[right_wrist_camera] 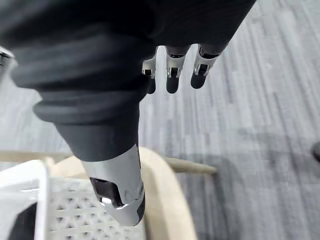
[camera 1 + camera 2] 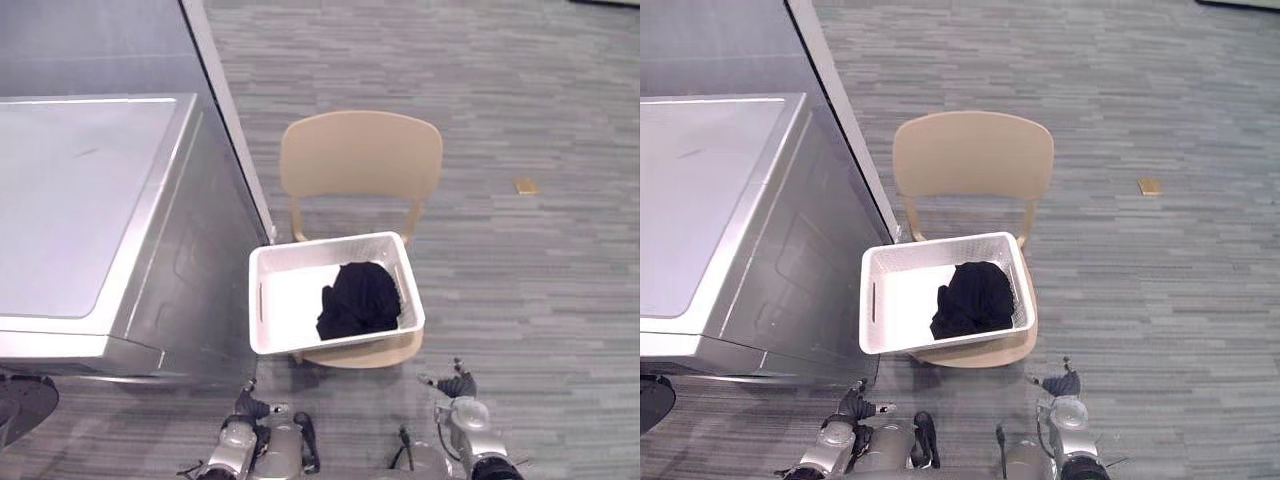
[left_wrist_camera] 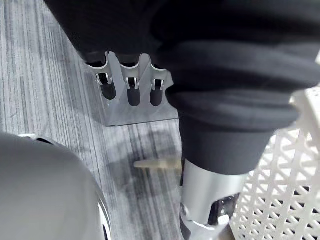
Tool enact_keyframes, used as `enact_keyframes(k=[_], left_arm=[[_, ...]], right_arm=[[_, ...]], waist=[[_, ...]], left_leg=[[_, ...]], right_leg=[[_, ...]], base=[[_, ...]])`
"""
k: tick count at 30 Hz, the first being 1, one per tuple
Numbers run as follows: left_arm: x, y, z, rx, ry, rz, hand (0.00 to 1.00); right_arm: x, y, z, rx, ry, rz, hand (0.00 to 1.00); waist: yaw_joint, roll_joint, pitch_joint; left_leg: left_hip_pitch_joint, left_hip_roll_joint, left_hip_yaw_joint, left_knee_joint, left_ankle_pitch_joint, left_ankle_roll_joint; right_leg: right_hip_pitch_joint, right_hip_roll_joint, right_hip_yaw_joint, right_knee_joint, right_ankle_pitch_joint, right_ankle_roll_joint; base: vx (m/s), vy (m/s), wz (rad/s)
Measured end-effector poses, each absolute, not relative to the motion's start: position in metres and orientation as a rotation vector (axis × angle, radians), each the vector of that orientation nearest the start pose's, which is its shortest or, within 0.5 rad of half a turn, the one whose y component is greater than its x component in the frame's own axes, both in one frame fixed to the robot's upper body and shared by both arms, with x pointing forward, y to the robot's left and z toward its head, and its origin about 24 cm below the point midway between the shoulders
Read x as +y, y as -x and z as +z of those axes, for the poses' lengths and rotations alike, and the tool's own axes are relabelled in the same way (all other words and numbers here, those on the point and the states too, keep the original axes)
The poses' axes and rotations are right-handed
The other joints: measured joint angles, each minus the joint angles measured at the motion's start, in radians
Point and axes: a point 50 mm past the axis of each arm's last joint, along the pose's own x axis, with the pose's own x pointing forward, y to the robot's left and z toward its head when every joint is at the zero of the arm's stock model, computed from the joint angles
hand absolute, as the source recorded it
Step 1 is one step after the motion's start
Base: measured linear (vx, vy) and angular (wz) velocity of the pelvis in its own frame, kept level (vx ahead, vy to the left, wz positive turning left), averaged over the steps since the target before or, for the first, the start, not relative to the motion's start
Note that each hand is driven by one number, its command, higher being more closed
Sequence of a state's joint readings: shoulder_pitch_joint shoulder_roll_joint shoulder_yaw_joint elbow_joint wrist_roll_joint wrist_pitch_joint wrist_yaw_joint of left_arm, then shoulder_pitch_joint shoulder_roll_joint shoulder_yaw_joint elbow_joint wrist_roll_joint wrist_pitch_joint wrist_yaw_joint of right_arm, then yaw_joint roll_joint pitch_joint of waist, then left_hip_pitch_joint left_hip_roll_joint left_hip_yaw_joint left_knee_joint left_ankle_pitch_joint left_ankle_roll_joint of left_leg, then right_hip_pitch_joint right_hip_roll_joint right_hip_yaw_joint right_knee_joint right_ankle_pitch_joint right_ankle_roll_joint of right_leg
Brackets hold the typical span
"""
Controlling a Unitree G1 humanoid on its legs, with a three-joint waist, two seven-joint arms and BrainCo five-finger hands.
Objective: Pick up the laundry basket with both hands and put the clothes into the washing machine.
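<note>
Both left hand (image 2: 250, 405) and right hand (image 2: 458, 385) hang, apparently open, before the basket (image 2: 335, 344).

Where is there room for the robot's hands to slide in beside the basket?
Right of the basket, the carpet is bare out to a small tan thing, so the right hand should pass freely. The left side is crowded: the washing machine stands close beside the basket, leaving the left hand a narrow gap.

Bright, even light with soft shadows on the floor (image 2: 520, 300)
</note>
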State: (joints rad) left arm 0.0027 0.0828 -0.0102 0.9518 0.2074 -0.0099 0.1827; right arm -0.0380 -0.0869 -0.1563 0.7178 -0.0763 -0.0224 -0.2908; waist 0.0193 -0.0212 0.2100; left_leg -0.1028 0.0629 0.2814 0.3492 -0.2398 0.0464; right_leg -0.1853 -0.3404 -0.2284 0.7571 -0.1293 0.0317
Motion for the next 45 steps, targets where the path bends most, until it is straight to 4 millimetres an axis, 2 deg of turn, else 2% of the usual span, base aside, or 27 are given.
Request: enact_keyframes(k=[1, 3, 5, 6, 7, 9, 11, 15, 18, 21, 22, 24, 26, 29, 31, 32, 38, 40, 45], left_arm=[[0.188, -0.147, -0.141, 0.92, -0.356, 0.102, 0.0], [0.196, -0.145, -0.14, 0.922, -0.38, 0.126, 0.0], [0.199, -0.144, -0.14, 0.923, -0.387, 0.128, 0.0], [0.201, -0.143, -0.14, 0.919, -0.392, 0.128, 0.0], [0.202, -0.143, -0.14, 0.916, -0.396, 0.131, 0.0], [0.197, -0.141, -0.141, 0.914, -0.385, 0.121, 0.0], [0.198, -0.138, -0.142, 0.92, -0.387, 0.122, 0.0], [0.198, -0.14, -0.14, 0.9, -0.422, 0.099, 0.0], [0.196, -0.145, -0.139, 0.882, -0.44, 0.076, 0.0], [0.195, -0.16, -0.132, 0.833, -0.444, 0.082, 0.0], [0.194, -0.173, -0.127, 0.792, -0.451, 0.085, 0.0], [0.198, -0.182, -0.121, 0.764, -0.466, 0.099, 0.0], [0.201, -0.19, -0.117, 0.735, -0.468, 0.112, 0.0], [0.196, -0.205, -0.108, 0.68, -0.439, 0.133, 0.0], [0.194, -0.215, -0.102, 0.647, -0.414, 0.142, 0.0], [0.192, -0.219, -0.099, 0.633, -0.392, 0.152, 0.0], [0.173, -0.235, -0.088, 0.565, -0.257, 0.173, 0.0], [0.168, -0.236, -0.087, 0.556, -0.243, 0.17, 0.0], [0.162, -0.236, -0.086, 0.551, -0.226, 0.162, 0.0]], right_arm=[[-0.221, -0.204, -0.085, 0.591, 0.214, -0.424, 0.0], [-0.227, -0.218, -0.054, 0.419, 0.32, -0.408, 0.0], [-0.235, -0.224, -0.034, 0.326, 0.413, -0.402, 0.0], [-0.238, -0.225, -0.026, 0.288, 0.461, -0.402, 0.0], [-0.243, -0.226, -0.017, 0.25, 0.517, -0.393, 0.0], [-0.244, -0.233, -0.003, 0.179, 0.672, -0.31, 0.0], [-0.232, -0.241, 0.002, 0.131, 0.754, -0.201, 0.0], [-0.212, -0.251, -0.005, 0.12, 0.862, 0.003, 0.0], [-0.209, -0.258, -0.018, 0.172, 0.943, 0.104, 0.0], [-0.213, -0.274, -0.021, 0.212, 1.012, 0.135, 0.0], [-0.222, -0.287, -0.014, 0.219, 1.073, 0.128, 0.0], [-0.228, -0.301, -0.005, 0.22, 1.107, 0.103, 0.0], [-0.234, -0.317, 0.008, 0.216, 1.139, 0.068, 0.0], [-0.239, -0.335, 0.031, 0.18, 1.168, 0.0, 0.0], [-0.236, -0.344, 0.042, 0.151, 1.168, -0.032, 0.0], [-0.233, -0.349, 0.049, 0.126, 1.164, -0.047, 1.0], [-0.226, -0.363, 0.076, 0.039, 1.096, -0.114, 1.0], [-0.223, -0.365, 0.079, 0.03, 1.082, -0.109, 1.0], [-0.199, -0.362, 0.084, -0.053, 1.053, -0.037, 1.0]], waist=[[-0.005, 0.003, 0.002], [-0.006, -0.011, 0.002], [-0.01, -0.018, 0.0], [-0.01, -0.034, -0.007], [-0.014, -0.038, -0.008], [-0.003, 0.012, -0.018], [-0.003, 0.022, -0.02], [-0.002, 0.023, -0.019], [0.005, 0.031, -0.014], [0.017, 0.051, 0.035], [0.029, 0.077, 0.081], [0.053, 0.089, 0.121], [0.055, 0.094, 0.157], [0.074, 0.099, 0.205], [0.082, 0.101, 0.221], [0.082, 0.101, 0.223], [0.1, 0.101, 0.225], [0.105, 0.1, 0.226], [0.104, 0.093, 0.23]], left_leg=[[0.007, -0.001, -0.016, 0.001, -0.011, 0.002], [0.021, -0.013, -0.046, -0.001, -0.02, 0.004], [0.026, -0.027, -0.074, 0.001, -0.016, -0.003], [0.025, -0.05, -0.095, 0.005, -0.015, -0.007], [0.027, -0.066, -0.124, 0.01, -0.017, -0.017], [0.012, -0.049, -0.158, -0.01, -0.009, -0.03], [0.007, -0.04, -0.181, -0.038, 0.0, -0.045], [0.001, -0.029, -0.224, -0.068, 0.01, -0.059], [-0.033, -0.038, -0.252, -0.059, 0.016, -0.064], [-0.096, -0.063, -0.294, -0.046, 0.044, -0.067], [-0.135, -0.067, -0.311, -0.024, 0.047, -0.069], [-0.161, -0.073, -0.316, -0.012, 0.053, -0.068], [-0.205, -0.085, -0.331, 0.003, 0.069, -0.067], [-0.274, -0.101, -0.335, 0.003, 0.098, -0.07], [-0.324, -0.105, -0.334, 0.0, 0.112, -0.075], [-0.352, -0.105, -0.334, -0.002, 0.118, -0.071], [-0.397, -0.093, -0.333, -0.078, 0.174, -0.092], [-0.394, -0.083, -0.33, -0.096, 0.184, -0.095], [-0.38, -0.071, -0.327, -0.107, 0.198, -0.1]], right_leg=[[-0.021, 0.036, 0.06, 0.002, -0.04, 0.019], [-0.078, 0.144, 0.203, -0.096, -0.096, 0.058], [-0.081, 0.201, 0.251, -0.234, -0.084, 0.067], [-0.079, 0.204, 0.257, -0.312, -0.032, 0.061], [-0.075, 0.202, 0.244, -0.327, 0.0, 0.064], [-0.056, 0.213, 0.219, -0.385, 0.013, 0.053], [-0.048, 0.224, 0.197, -0.425, 0.026, 0.048], [-0.022, 0.232, 0.148, -0.479, 0.038, 0.039], [-0.029, 0.223, 0.12, -0.495, 0.043, 0.04], [-0.059, 0.2, 0.078, -0.496, 0.057, 0.039], [-0.077, 0.196, 0.057, -0.494, 0.069, 0.035], [-0.102, 0.187, 0.047, -0.478, 0.069, 0.035], [-0.138, 0.172, 0.037, -0.456, 0.069, 0.035], [-0.229, 0.15, 0.038, -0.406, 0.068, 0.035], [-0.291, 0.143, 0.038, -0.38, 0.068, 0.035], [-0.321, 0.14, 0.039, -0.371, 0.068, 0.034], [-0.403, 0.137, 0.034, -0.361, 0.082, 0.012], [-0.404, 0.145, 0.03, -0.366, 0.085, 0.007], [-0.394, 0.155, 0.025, -0.375, 0.09, 0.0]], base=[[0.07, 0.081, 0.56], [0.09, 0.011, 0.51], [0.13, -0.039, 0.64], [0.15, -0.064, 0.92], [0.18, -0.076, 0.79], [0.22, -0.053, 0.41], [0.16, -0.069, 0.21], [0.09, -0.057, 0.25], [0.03, 0.011, 0.35], [-0.04, 0.017, 0.54], [-0.08, 0.037, 0.32], [-0.1, 0.023, 0.24], [-0.13, 0.008, 0.26], [-0.14, -0.001, 0.15], [-0.17, -0.013, 0.09], [-0.15, -0.002, 0.1], [-0.12, -0.066, 0.05], [-0.05, -0.094, 0.02], [0.03, -0.067, -0.02]])
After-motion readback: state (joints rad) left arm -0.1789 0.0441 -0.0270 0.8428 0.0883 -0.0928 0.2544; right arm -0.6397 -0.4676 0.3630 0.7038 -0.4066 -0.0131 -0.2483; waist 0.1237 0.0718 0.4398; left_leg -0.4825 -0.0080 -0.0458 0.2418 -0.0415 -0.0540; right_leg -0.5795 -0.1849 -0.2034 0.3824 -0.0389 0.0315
